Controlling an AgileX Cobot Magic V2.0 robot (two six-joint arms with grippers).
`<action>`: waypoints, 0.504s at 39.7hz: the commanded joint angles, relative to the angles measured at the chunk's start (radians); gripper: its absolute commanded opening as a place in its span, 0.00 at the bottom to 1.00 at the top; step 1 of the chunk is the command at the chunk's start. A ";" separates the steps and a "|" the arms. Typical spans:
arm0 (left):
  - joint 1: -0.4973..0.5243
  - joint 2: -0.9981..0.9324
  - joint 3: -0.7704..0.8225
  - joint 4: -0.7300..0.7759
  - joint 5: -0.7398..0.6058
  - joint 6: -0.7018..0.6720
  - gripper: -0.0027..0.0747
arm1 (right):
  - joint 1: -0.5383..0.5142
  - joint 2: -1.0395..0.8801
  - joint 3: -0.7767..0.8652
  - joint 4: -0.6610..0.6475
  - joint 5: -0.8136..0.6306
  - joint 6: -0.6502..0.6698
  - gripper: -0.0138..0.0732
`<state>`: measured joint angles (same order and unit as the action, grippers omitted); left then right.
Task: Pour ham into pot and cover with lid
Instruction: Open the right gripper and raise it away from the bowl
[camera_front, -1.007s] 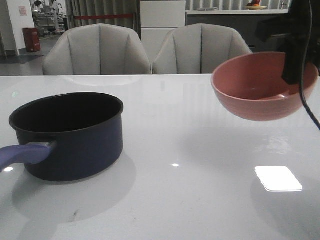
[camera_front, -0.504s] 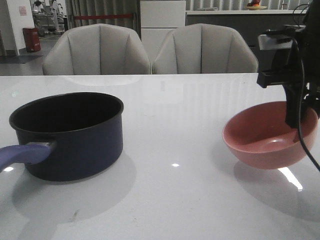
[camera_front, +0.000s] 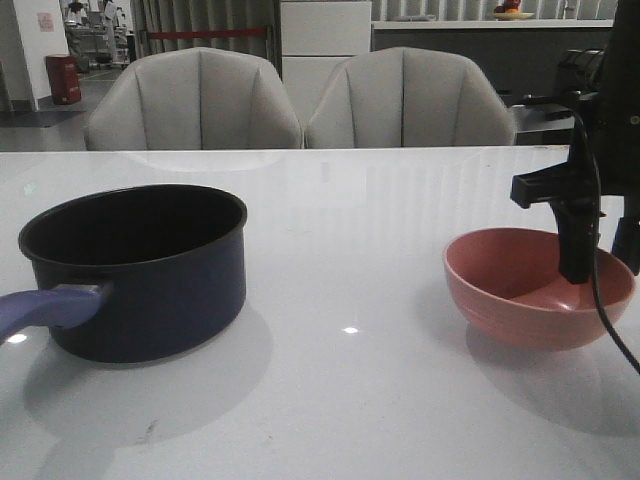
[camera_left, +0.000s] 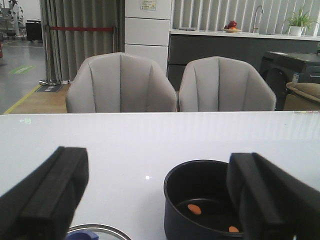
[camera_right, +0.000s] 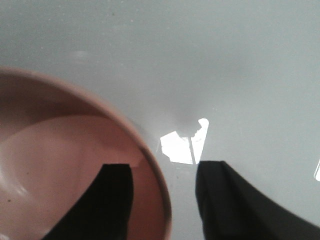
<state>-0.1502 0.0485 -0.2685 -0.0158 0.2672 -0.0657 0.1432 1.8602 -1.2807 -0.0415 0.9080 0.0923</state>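
The dark navy pot (camera_front: 140, 275) stands at the left of the table, its blue-purple handle (camera_front: 45, 307) pointing to the near left. In the left wrist view the pot (camera_left: 195, 192) holds orange-pink ham slices (camera_left: 194, 209) on its black bottom. The glass lid's steel rim (camera_left: 112, 230) and blue knob (camera_left: 82, 235) show at that view's edge. My left gripper (camera_left: 157, 165) is wide open and empty above the table near the pot. My right gripper (camera_front: 590, 250) is open and straddles the rim of the empty pink bowl (camera_front: 535, 300), one finger (camera_right: 107, 200) inside, the other (camera_right: 230, 200) outside.
The pink bowl (camera_right: 60, 165) rests on the white glossy table (camera_front: 350, 400) at the right. Two grey chairs (camera_front: 300, 100) stand behind the table's far edge. The right arm's black cable (camera_front: 600, 300) hangs in front of the bowl.
The right gripper carried the pink bowl down from the air onto the table at the right, and its jaws now stand apart around the rim. The pot has not moved.
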 joint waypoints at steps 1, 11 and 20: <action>-0.008 0.010 -0.025 -0.007 -0.070 0.000 0.82 | -0.007 -0.057 -0.028 -0.026 0.001 -0.007 0.71; -0.008 0.010 -0.025 -0.007 -0.070 0.000 0.82 | -0.006 -0.245 0.111 0.010 -0.165 -0.007 0.71; -0.008 0.010 -0.025 -0.007 -0.070 0.000 0.82 | -0.006 -0.531 0.346 0.071 -0.421 -0.007 0.71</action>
<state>-0.1502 0.0485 -0.2685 -0.0158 0.2672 -0.0657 0.1432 1.4738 -0.9821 0.0068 0.6161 0.0923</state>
